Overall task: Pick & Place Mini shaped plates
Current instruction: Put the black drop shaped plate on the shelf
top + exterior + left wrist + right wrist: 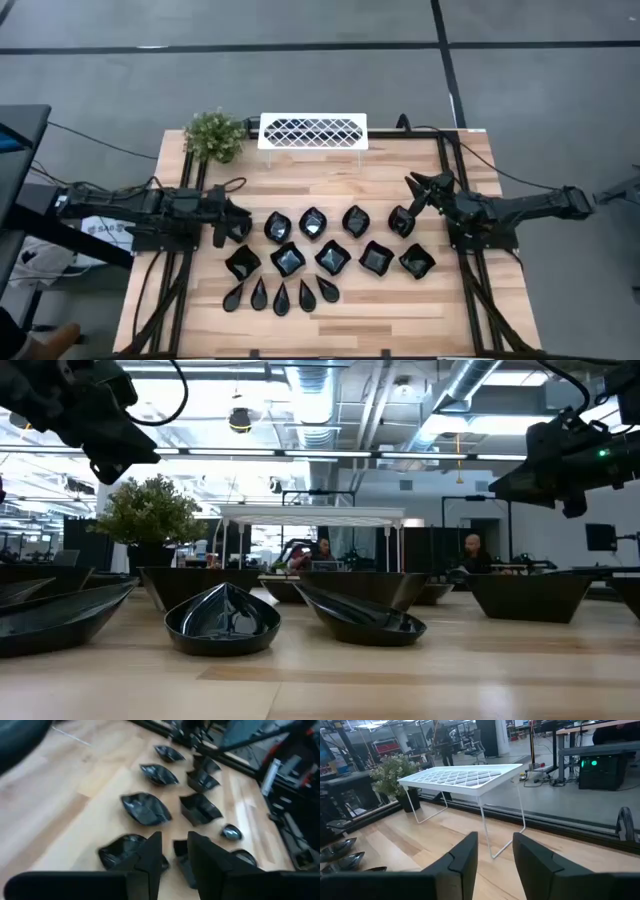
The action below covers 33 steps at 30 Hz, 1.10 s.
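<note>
Several glossy black mini plates (333,257) lie in three rows on the wooden table: leaf-like bowls (313,222) farthest, wavy squares (377,257) in the middle, slim teardrops (281,298) nearest. My left gripper (232,222) hovers open above the left end of the bowl row. In the left wrist view (175,836) a leaf bowl (125,852) lies below its fingers. My right gripper (420,190) hangs open above the table beyond the rightmost bowl (402,221); its wrist view (495,837) faces the rack. In the low view both grippers are well above the plates.
A white lattice rack (313,131) on thin wire legs stands at the table's far edge, with a small green potted plant (214,135) to its left. Bare wood (330,180) lies between rack and plates. Black frame rails (455,200) run along both table sides. People sit in the room behind.
</note>
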Each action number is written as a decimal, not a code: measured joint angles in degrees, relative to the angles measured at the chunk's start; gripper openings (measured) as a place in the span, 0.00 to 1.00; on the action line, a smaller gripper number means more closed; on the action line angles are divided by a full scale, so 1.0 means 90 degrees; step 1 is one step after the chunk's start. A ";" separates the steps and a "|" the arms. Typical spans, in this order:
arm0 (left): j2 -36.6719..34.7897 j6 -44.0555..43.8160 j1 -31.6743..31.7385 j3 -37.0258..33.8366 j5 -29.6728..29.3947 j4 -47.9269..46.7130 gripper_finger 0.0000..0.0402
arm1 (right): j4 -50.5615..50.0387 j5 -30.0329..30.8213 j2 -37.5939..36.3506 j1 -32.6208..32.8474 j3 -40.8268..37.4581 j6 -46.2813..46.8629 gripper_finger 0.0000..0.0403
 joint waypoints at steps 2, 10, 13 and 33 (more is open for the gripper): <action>0.0180 -0.0050 -0.0205 0.0086 0.0057 -0.0001 0.23 | -0.0002 0.0000 0.0000 0.0000 -0.0002 0.0000 0.30; 0.1066 -0.0412 -0.1064 0.1076 0.0064 -0.0974 0.19 | -0.0002 0.0001 -0.0002 0.0000 -0.0002 0.0000 0.30; 0.1471 -0.0829 -0.1376 0.1516 0.0269 -0.1661 0.15 | -0.0002 0.0002 -0.0002 0.0000 -0.0002 0.0000 0.30; 0.3071 -0.8148 -0.4275 0.1868 0.2448 -0.1830 0.02 | -0.0002 0.0002 -0.0002 0.0000 -0.0002 0.0000 0.30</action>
